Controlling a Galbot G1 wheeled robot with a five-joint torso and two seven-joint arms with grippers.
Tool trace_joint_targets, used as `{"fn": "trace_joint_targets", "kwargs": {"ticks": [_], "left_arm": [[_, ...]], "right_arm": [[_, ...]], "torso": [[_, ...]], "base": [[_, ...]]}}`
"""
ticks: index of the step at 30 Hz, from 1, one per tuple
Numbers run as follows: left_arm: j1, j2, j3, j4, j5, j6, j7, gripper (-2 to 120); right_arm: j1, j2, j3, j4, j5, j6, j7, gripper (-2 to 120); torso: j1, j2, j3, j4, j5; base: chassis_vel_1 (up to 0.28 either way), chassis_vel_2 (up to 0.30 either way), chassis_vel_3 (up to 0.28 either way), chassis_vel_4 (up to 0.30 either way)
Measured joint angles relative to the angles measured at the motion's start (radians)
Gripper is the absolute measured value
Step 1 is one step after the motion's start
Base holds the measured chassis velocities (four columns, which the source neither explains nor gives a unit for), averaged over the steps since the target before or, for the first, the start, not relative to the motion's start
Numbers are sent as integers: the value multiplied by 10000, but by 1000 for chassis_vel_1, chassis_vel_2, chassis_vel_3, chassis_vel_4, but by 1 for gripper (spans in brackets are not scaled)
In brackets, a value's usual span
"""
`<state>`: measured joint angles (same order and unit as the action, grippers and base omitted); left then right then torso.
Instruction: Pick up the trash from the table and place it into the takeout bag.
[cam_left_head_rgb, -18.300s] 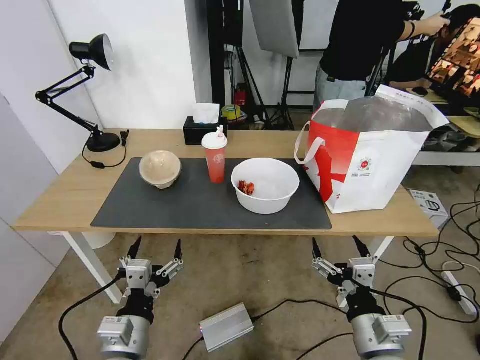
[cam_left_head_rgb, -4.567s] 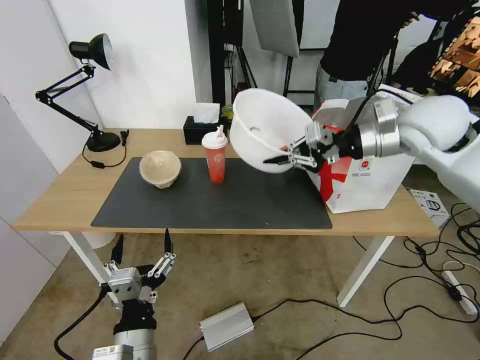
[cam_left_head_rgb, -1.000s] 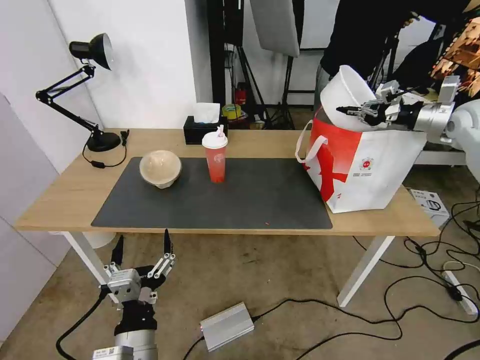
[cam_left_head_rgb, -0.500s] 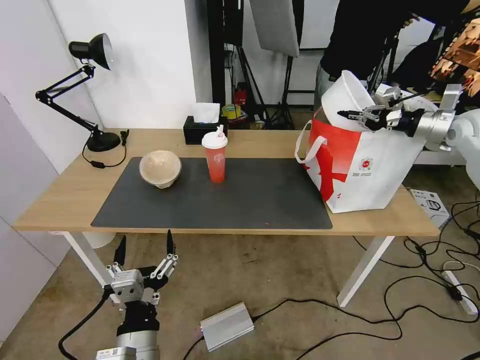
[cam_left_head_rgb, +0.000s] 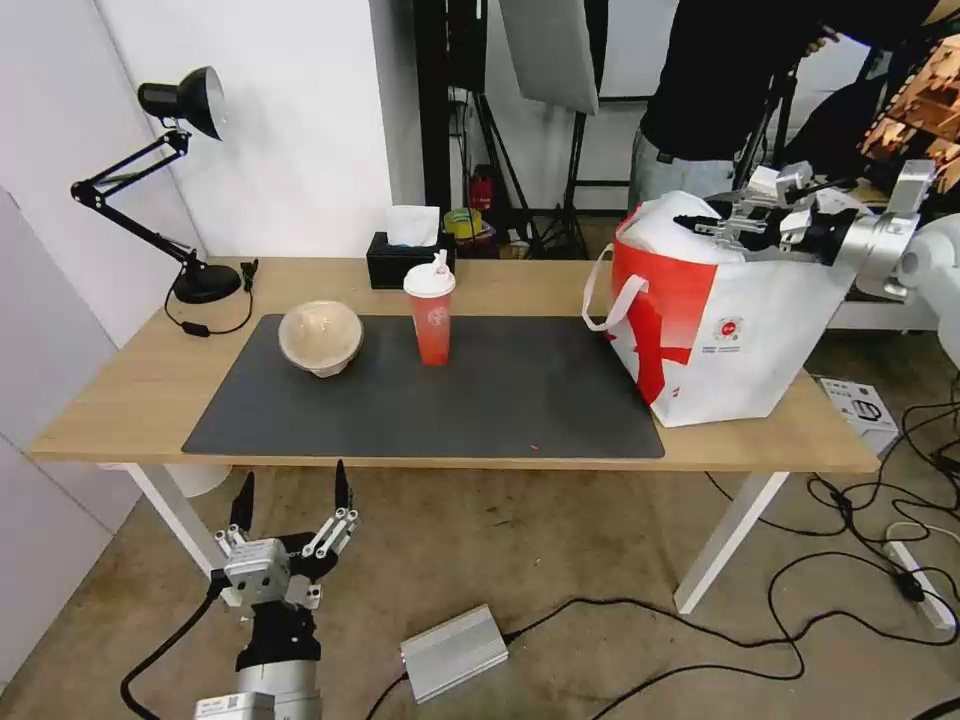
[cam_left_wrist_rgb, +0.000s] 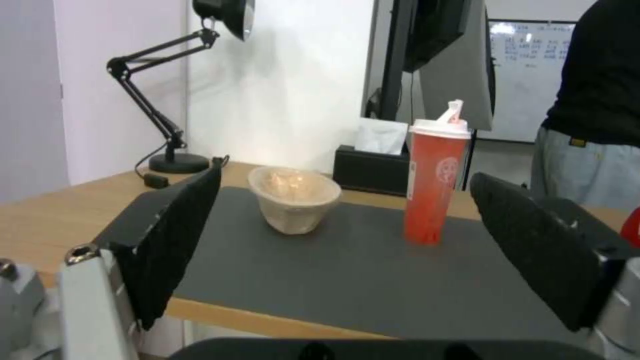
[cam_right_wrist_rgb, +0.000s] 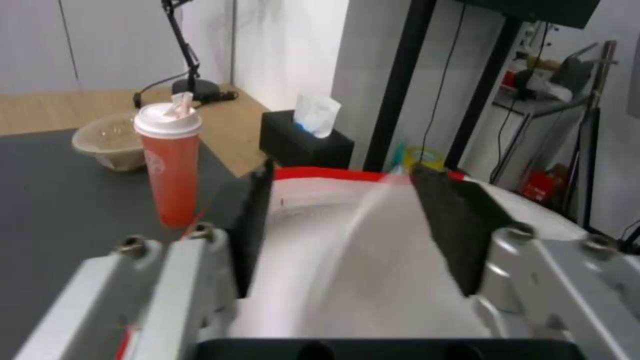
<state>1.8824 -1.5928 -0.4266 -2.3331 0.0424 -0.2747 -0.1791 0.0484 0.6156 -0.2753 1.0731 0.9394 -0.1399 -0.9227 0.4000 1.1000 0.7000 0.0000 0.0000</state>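
You have one piece of trash of three in the bag (cam_left_head_rgb: 740, 330) at this point. The white bowl (cam_left_head_rgb: 665, 235) sits in the bag's mouth at the right end of the worktop (cam_left_head_rgb: 130, 390), its pale side showing just above the red edge. Your right pincer (cam_left_head_rgb: 722, 214) hovers over that opening with its jaws parted and nothing between them; in the right wrist view the bowl (cam_right_wrist_rgb: 373, 270) lies below the two black pads (cam_right_wrist_rgb: 250, 235), loose of both, so I judge it released.

Two pieces are left. The red cup (cam_left_head_rgb: 431, 312) stands upright on the dark mat (cam_left_head_rgb: 500, 400), and the beige bowl (cam_left_head_rgb: 320, 337) sits on the mat well to the cup's left. Neither is touched.

Your left pincer (cam_left_head_rgb: 289, 495) hangs below the worktop's front edge, spread wide and empty, facing the cup (cam_left_wrist_rgb: 437, 180) and the beige bowl (cam_left_wrist_rgb: 294, 198).
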Motion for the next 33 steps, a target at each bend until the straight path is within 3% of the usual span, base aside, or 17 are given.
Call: {"fn": "trace_joint_targets", "kwargs": {"ticks": [11,23,32,33], "left_arm": [[-39,4,24,-16,-34,0,-10,100],[12,4,30,-82,-17,0,-12,100],[60,3,47,-120,27,-10,-15,100],[60,3,45,-121,14,-18,-15,100]], "right_arm": [[284,-113,-249,-59,-259,48,-11,99],[334,-222,-267,17,-294,148,35,100],[-499,-405,430,853,642,466,1737,100],[-868,-464,699,1219,806,719,2375,100]], "torso": [[0,0,0,-1,0],[0,0,0,0,0],[0,0,0,2,0],[0,0,0,0,-2]], "base": [[0,0,0,0],[0,0,0,0],[0,0,0,0],[0,0,0,0]]}}
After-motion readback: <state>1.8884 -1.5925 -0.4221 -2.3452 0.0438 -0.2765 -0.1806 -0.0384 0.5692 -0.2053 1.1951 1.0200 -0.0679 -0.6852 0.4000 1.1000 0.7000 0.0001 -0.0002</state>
